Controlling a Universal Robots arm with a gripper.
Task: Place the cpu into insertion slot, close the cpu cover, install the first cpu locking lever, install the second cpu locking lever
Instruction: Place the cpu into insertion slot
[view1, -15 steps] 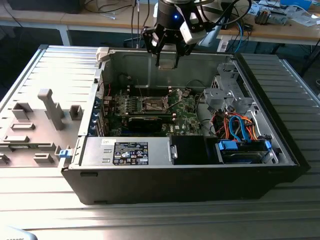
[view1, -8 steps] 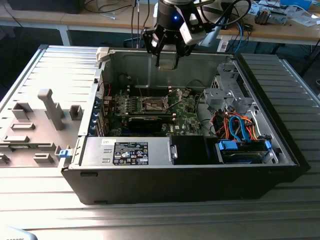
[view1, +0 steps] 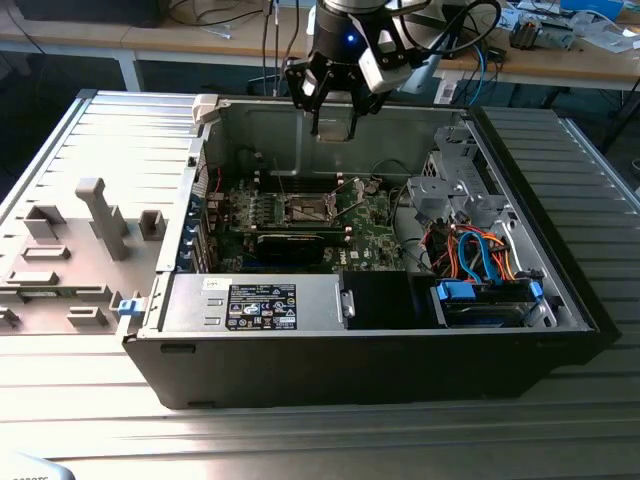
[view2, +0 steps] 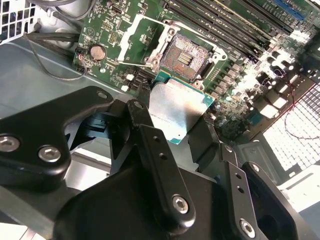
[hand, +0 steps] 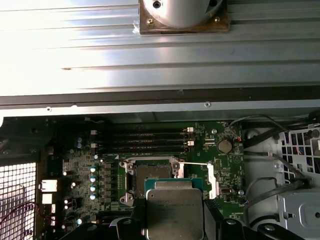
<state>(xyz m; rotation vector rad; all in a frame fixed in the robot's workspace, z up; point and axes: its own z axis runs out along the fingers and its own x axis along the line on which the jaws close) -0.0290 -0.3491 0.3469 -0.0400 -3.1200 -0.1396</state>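
above the motherboard (hand: 80, 165), near its middle, the gripper (view1: 335, 128) grips the cpu (view2: 177, 112) by its edges, well clear of the bare socket (view2: 186, 59) beside the flipped-open cover (view2: 129, 40), so i judge none of the four steps done yet

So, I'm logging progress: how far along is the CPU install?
Nothing is finished yet. The gripper holds the cpu above the bare insertion slot; the cpu cover stands flipped open. Seating, closing and locking are all left to do.
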